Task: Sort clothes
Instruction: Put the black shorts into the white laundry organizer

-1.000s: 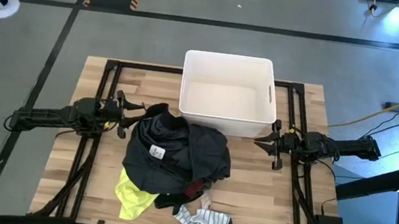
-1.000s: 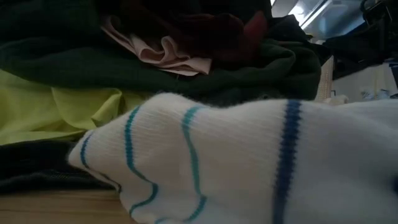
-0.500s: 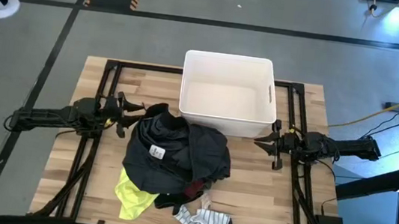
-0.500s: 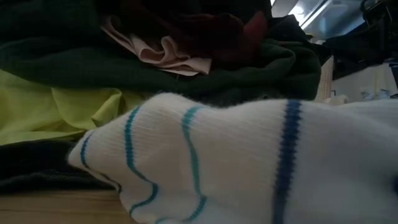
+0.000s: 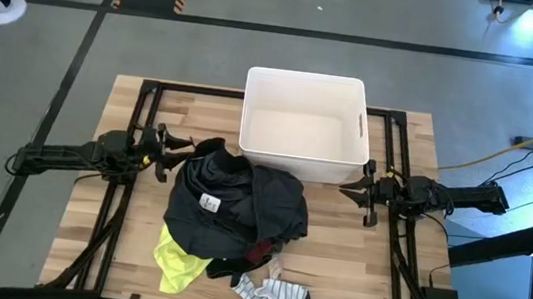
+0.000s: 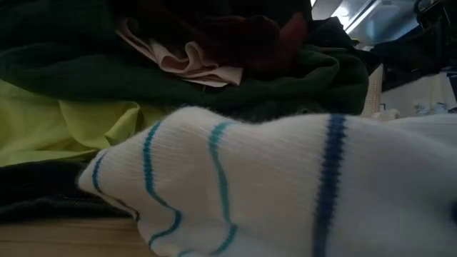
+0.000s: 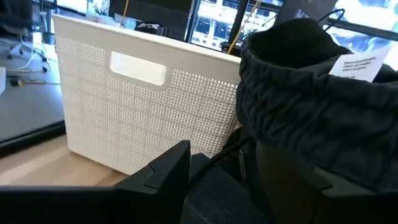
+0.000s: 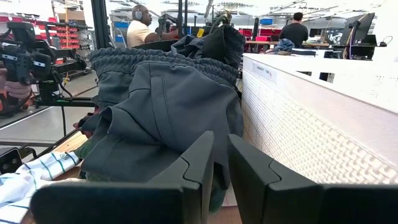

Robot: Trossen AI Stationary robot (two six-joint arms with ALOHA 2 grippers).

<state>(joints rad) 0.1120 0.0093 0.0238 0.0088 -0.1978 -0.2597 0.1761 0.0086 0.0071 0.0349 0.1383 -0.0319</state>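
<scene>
High view: left gripper point(image 5: 185, 144) is open, holding nothing, beside the clothes pile point(image 5: 235, 206); right gripper point(image 5: 347, 190) is almost closed and empty.

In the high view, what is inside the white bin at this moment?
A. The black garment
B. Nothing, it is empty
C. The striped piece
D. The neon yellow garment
B: the white bin shows only its bare floor, while the clothes pile lies on the table in front of it.
</scene>
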